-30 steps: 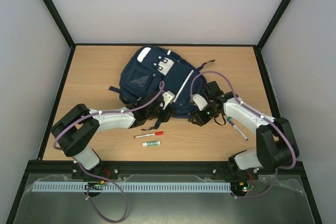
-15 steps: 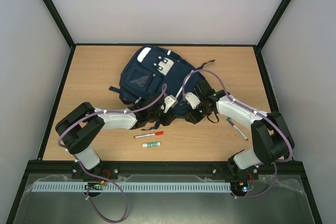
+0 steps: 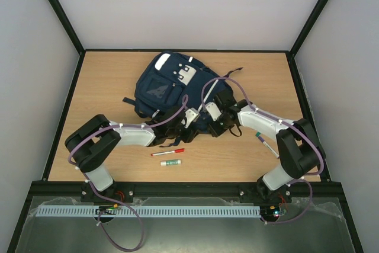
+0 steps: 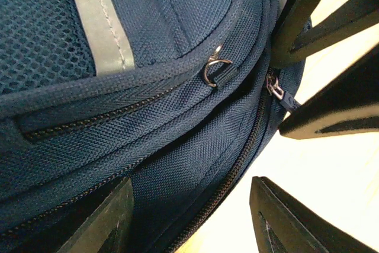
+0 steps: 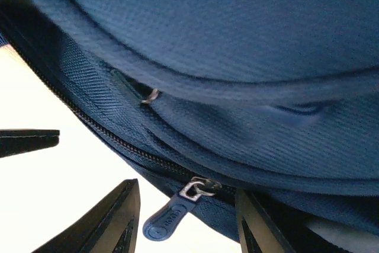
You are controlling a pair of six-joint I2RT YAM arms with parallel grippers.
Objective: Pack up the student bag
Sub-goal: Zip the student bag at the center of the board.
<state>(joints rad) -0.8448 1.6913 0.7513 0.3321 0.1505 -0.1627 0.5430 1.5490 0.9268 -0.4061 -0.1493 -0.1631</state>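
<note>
Navy-blue student bag (image 3: 169,84) lying flat, centre-far on wooden table (image 3: 100,87). Left gripper (image 4: 190,192) at bag's near edge, jaws spread, nothing clamped. Right gripper (image 5: 186,195) just right of it, likewise spread, straddling zipper pull (image 5: 166,222) without touching. Red pen (image 3: 167,153) near, apart from bag.

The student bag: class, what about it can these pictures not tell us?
- Inside of the student bag: hidden in every view by its own fabric.
- Top view: its near edge, covered by the left arm and right arm.
- Right wrist view: lettering on the zip pull, too small and blurred.
- Left wrist view: the zipper is cut off by the bottom edge.
</note>
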